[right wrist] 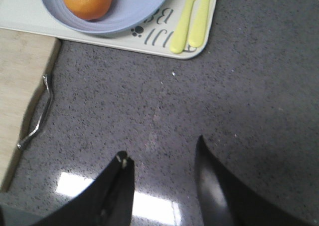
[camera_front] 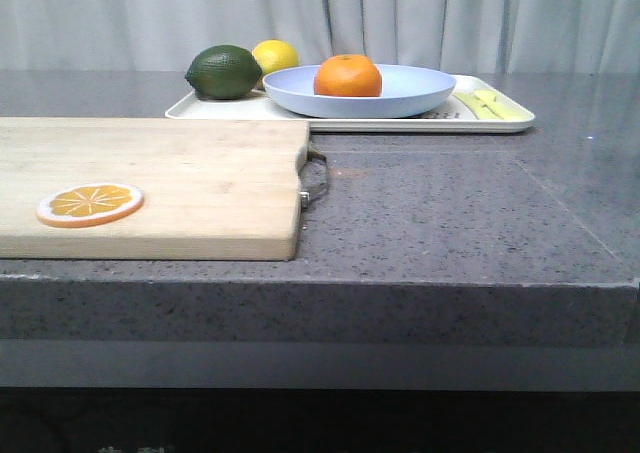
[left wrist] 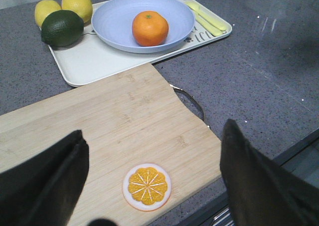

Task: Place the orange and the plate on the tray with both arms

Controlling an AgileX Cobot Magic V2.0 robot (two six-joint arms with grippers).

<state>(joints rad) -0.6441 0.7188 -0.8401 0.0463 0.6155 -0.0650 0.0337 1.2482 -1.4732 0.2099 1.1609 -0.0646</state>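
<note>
The orange (camera_front: 347, 76) sits in the lavender-blue plate (camera_front: 420, 93), and the plate rests on the cream-white tray (camera_front: 400, 123) at the back of the table. All three also show in the left wrist view: orange (left wrist: 150, 28), plate (left wrist: 114, 21), tray (left wrist: 84, 61). The right wrist view shows the orange (right wrist: 87, 0), plate (right wrist: 139, 6) and tray (right wrist: 149, 39) too. My left gripper (left wrist: 154, 136) is open and empty above the cutting board. My right gripper (right wrist: 162, 153) is open and empty above bare countertop, short of the tray. Neither gripper shows in the front view.
A light wooden cutting board (camera_front: 180, 183) with a metal handle (camera_front: 317, 178) lies front left, with a flat orange slice (camera_front: 90, 204) on it. A green avocado (camera_front: 224, 72) and yellow lemons (left wrist: 77, 4) sit on the tray's left end. Yellow cutlery (camera_front: 490, 104) lies on its right end.
</note>
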